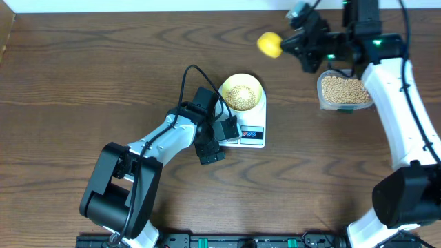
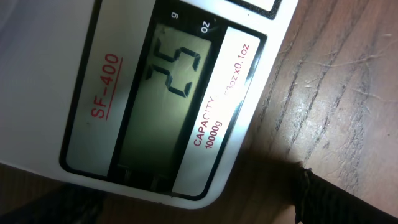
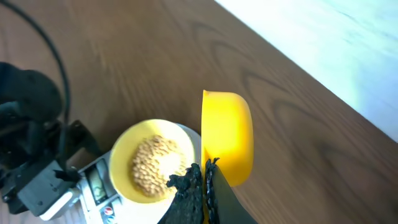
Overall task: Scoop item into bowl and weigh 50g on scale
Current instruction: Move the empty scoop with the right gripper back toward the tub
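The pale yellow bowl (image 1: 241, 93) stands on the white scale (image 1: 252, 136) and holds tan beans (image 1: 240, 96). My left gripper (image 1: 229, 131) is open at the scale's front left corner. The left wrist view shows the scale's display (image 2: 168, 93) close up with two lit digits, my fingers (image 2: 199, 211) spread wide below it. My right gripper (image 1: 293, 43) is shut on the handle of the bright yellow scoop (image 1: 269, 44) and holds it in the air behind the bowl. The right wrist view shows the scoop (image 3: 227, 137), tipped on edge, with the bowl (image 3: 121, 158) and its beans (image 3: 155, 165) below.
A clear plastic tub (image 1: 344, 91) full of beans stands to the right of the scale, under my right arm. The left arm's cable (image 1: 189, 76) loops up beside the bowl. The table's far edge runs just behind the scoop.
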Robot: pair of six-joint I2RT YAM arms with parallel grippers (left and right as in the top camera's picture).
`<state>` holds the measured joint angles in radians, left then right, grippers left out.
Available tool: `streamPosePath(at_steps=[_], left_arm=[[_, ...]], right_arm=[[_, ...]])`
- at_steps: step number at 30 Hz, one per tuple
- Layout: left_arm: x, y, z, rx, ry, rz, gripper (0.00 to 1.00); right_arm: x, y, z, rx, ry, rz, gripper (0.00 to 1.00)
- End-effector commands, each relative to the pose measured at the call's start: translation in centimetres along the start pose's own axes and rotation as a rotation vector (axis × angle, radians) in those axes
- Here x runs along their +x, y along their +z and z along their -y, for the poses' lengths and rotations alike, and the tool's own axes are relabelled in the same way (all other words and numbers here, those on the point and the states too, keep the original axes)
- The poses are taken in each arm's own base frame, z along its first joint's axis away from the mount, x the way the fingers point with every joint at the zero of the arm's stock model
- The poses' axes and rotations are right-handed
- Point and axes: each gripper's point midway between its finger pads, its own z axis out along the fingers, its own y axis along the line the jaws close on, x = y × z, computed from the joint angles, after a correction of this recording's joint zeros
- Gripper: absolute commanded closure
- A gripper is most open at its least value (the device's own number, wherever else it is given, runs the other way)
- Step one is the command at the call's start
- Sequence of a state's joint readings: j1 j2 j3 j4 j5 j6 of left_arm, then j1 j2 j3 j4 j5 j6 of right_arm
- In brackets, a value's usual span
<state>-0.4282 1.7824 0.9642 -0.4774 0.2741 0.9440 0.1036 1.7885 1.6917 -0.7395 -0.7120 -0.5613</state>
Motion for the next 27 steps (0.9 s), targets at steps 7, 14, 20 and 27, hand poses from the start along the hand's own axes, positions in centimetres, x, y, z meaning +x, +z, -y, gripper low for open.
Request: streamPosePath(at_steps=[7, 14, 20, 27], left_arm=[[0.8, 1.8, 1.4, 0.071, 0.025, -0.029, 0.03], [0.8, 1.8, 1.4, 0.071, 0.025, -0.029, 0.03], [0.8, 1.8, 1.4, 0.071, 0.025, -0.029, 0.02], [0.8, 1.8, 1.4, 0.071, 0.025, -0.029, 0.03]], right_arm=[[-0.2, -4.1, 5.0, 0.128, 0.041, 0.077, 0.99], [-0.1, -5.9, 9.2, 0.324, 0.002, 0.065, 0.99], [1.9, -6.3, 10.4, 0.409, 0.085, -0.022, 0.99], [6.2, -7.5, 11.3, 0.525, 0.295, -0.169, 0.99]])
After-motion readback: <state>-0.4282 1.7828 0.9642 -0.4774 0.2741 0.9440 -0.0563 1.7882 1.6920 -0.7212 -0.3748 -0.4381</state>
